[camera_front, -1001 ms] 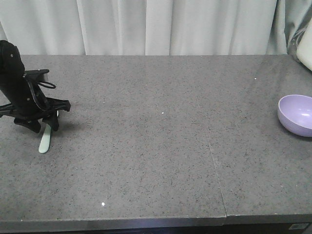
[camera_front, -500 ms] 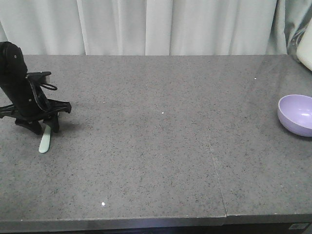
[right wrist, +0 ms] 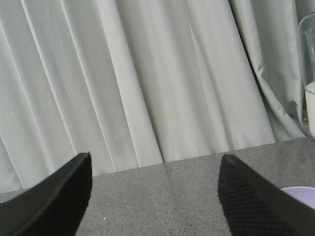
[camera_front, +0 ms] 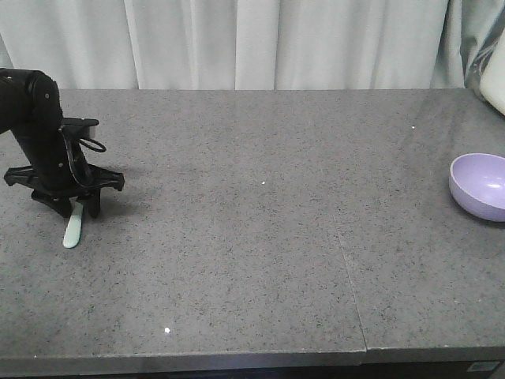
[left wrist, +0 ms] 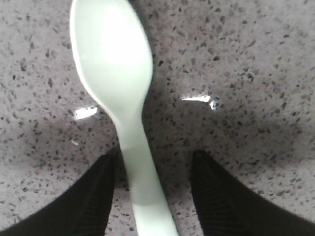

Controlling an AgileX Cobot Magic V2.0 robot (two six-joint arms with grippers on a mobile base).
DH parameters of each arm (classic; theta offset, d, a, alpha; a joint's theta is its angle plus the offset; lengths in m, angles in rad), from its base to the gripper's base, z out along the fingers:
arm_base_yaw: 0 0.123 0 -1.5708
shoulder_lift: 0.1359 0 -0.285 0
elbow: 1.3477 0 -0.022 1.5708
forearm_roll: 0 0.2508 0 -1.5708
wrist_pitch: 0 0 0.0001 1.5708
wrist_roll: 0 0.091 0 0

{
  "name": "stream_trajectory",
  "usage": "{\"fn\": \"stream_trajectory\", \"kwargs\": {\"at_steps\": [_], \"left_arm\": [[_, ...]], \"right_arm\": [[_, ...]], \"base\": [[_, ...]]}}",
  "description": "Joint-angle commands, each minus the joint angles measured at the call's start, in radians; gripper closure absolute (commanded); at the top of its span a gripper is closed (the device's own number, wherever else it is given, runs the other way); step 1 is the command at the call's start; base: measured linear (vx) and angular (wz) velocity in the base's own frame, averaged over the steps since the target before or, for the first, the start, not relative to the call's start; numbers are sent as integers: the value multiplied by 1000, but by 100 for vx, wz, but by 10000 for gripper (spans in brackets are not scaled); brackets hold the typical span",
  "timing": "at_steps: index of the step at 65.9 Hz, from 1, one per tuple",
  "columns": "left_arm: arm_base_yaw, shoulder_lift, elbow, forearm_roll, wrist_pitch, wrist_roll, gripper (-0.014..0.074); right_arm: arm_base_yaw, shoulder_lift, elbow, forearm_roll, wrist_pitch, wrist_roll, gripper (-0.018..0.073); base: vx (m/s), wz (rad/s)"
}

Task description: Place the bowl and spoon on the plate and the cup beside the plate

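Note:
The pale mint spoon (camera_front: 72,230) lies flat on the grey table near its left edge, scoop toward the back. My left gripper (camera_front: 76,207) is down over its handle. In the left wrist view the spoon (left wrist: 112,59) runs between the two black fingers (left wrist: 93,196); the left one is close beside the handle and the right one stands clear of it, so the left gripper (left wrist: 152,156) is open. The lavender bowl (camera_front: 480,185) sits at the far right edge, empty. My right gripper (right wrist: 155,156) hangs open above the table with nothing in it. The plate and cup are out of view.
A pale curtain (camera_front: 260,43) hangs behind the table. A clear container with white contents (right wrist: 309,73) stands at the back right, near the bowl (right wrist: 298,193). A seam (camera_front: 347,260) runs across the tabletop right of centre.
My left arm has shifted slightly to the right and turned a little over the spoon's handle. The spoon and bowl have not moved.

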Motion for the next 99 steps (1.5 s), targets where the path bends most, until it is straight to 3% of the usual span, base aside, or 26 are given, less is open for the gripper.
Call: {"fn": "stream_trajectory", "kwargs": {"at_steps": [1, 22, 38, 53, 78, 99], "left_arm": [[-13, 4, 5, 0, 37, -7, 272], [-13, 4, 5, 23, 37, -1, 605], [-13, -22, 4, 19, 37, 16, 603], [-11, -170, 4, -9, -18, 16, 603], [-11, -581, 4, -13, -214, 15, 603], [-11, -947, 5, -12, -459, 12, 603]], "right_arm": [[1, 17, -31, -4, -76, -15, 31], [1, 17, -31, -4, -76, -15, 31], [1, 21, -31, -4, -71, -17, 31], [1, 71, -31, -4, -53, -33, 31], [1, 162, -37, -4, -53, -46, 31], [1, 285, -226, -138, 157, -28, 31]], "base": [[0, 0], [0, 0], [0, 0], [0, 0], [0, 0], [0, 0]]}}
